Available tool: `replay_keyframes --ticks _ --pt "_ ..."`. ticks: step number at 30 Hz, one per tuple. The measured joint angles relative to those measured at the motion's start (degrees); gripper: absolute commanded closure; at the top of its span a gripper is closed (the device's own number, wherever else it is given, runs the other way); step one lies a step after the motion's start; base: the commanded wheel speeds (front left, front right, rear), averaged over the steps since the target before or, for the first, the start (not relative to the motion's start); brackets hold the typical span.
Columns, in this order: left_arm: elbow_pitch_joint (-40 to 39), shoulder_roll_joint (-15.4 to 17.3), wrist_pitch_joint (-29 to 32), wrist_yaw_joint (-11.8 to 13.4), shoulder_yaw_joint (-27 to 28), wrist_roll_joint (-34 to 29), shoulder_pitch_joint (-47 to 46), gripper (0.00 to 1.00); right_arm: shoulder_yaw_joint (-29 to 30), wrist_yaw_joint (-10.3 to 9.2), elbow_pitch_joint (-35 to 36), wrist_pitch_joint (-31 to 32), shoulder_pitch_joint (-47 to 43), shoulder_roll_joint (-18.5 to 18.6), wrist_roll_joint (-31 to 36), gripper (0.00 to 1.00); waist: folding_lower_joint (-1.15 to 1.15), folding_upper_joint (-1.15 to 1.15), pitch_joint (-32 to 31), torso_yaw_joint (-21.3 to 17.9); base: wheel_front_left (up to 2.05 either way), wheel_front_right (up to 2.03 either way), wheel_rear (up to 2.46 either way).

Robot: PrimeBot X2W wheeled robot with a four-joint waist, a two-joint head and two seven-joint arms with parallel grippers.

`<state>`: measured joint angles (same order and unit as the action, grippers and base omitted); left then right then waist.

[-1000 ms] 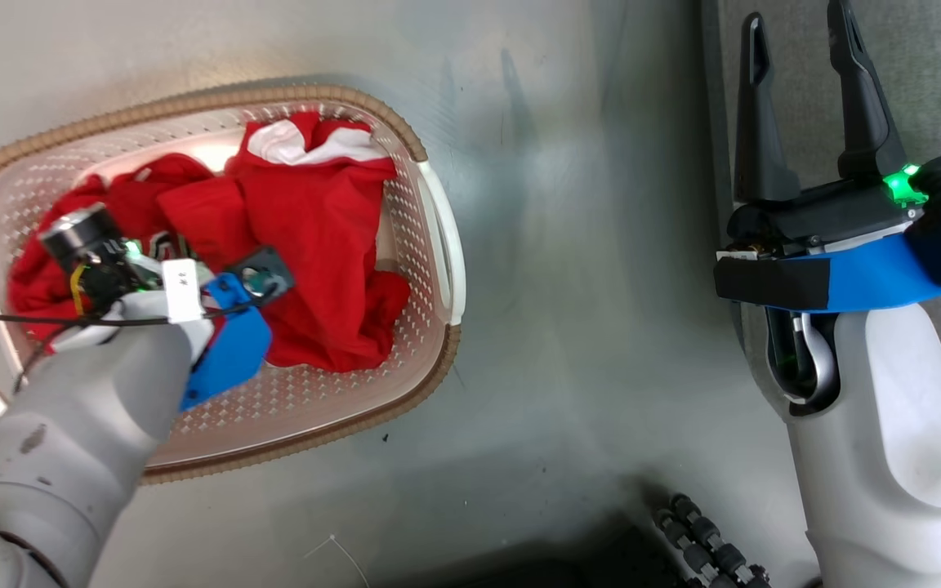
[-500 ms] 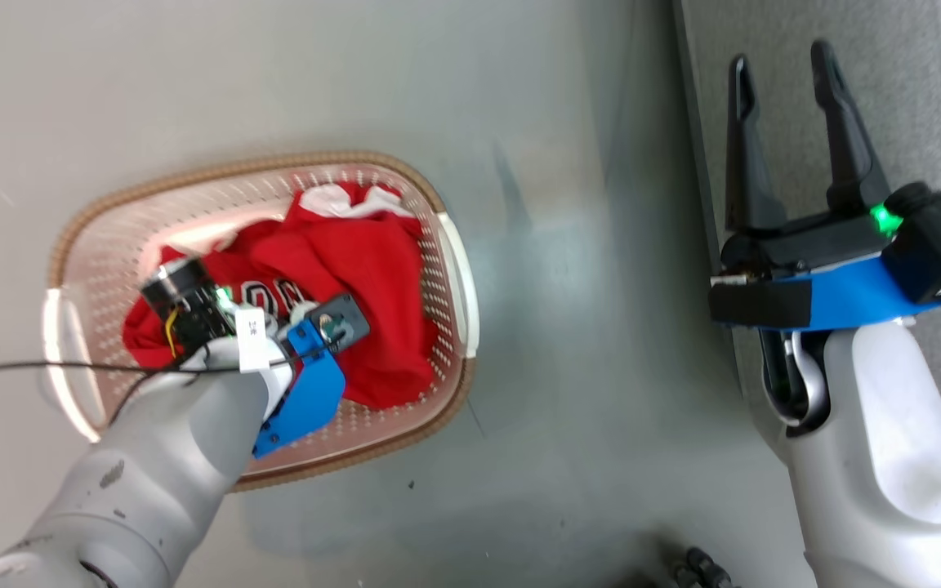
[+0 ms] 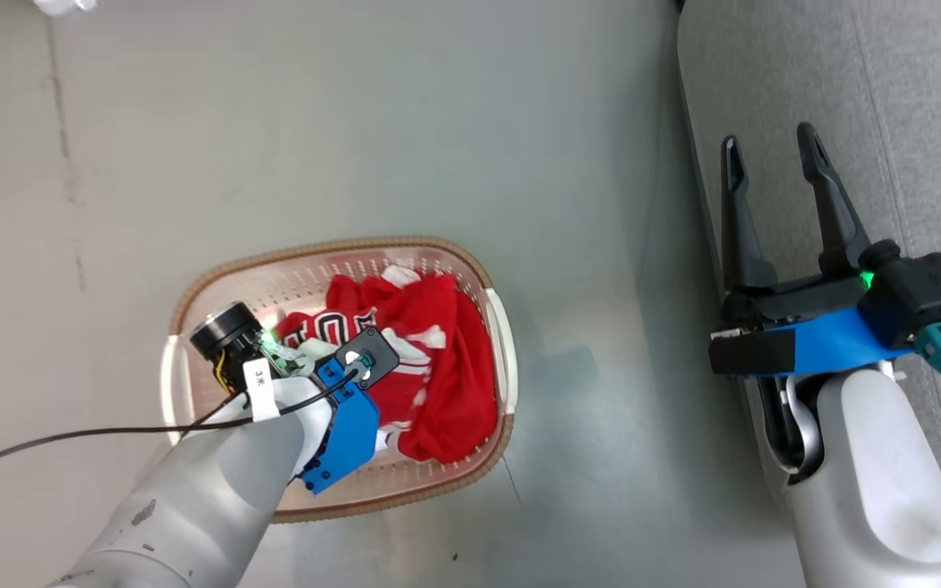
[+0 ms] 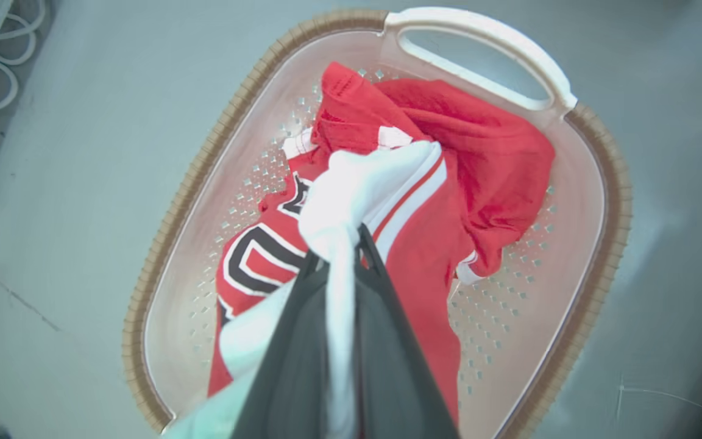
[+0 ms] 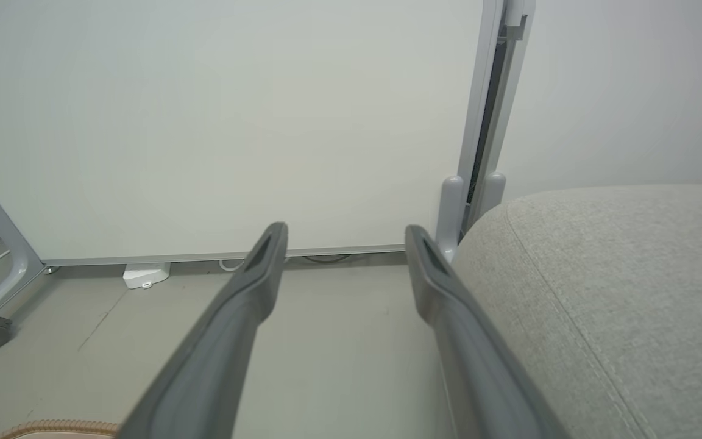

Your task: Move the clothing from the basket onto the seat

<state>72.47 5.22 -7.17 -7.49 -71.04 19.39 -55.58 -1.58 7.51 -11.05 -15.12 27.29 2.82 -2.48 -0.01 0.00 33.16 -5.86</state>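
Two pieces of clothing (image 3: 430, 359) counted, both within one basket (image 3: 332, 247) at lower centre of the head view: striped jersey (image 4: 259, 256), plain red garment (image 4: 497, 152). Step in hand, as judged: first pick. Clamps left tool (image 4: 337, 244) shut on a white fold of the jersey, raised above the heap. Holds right tool (image 3: 768, 135) at right of frame, spread and empty, beside one seat (image 3: 887, 98). Calls next for lifting clear of the rim, then carrying rightward onto the seat.
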Motion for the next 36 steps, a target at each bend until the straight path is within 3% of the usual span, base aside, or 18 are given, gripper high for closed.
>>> replay_keyframes --ticks 16,36 --pt "-4.3 -2.0 -7.4 1.6 4.9 6.7 4.7 1.00 0.7 0.00 -2.6 0.0 -7.8 0.2 0.9 0.00 0.00 0.00 -14.1 4.1 0.00 0.00 0.00" --pt "-28.7 0.9 -7.8 5.6 14.0 9.1 10.8 1.00 0.3 0.00 -4.3 0.0 -16.5 0.8 0.4 0.00 0.00 0.00 -27.4 6.9 0.00 0.00 0.00"
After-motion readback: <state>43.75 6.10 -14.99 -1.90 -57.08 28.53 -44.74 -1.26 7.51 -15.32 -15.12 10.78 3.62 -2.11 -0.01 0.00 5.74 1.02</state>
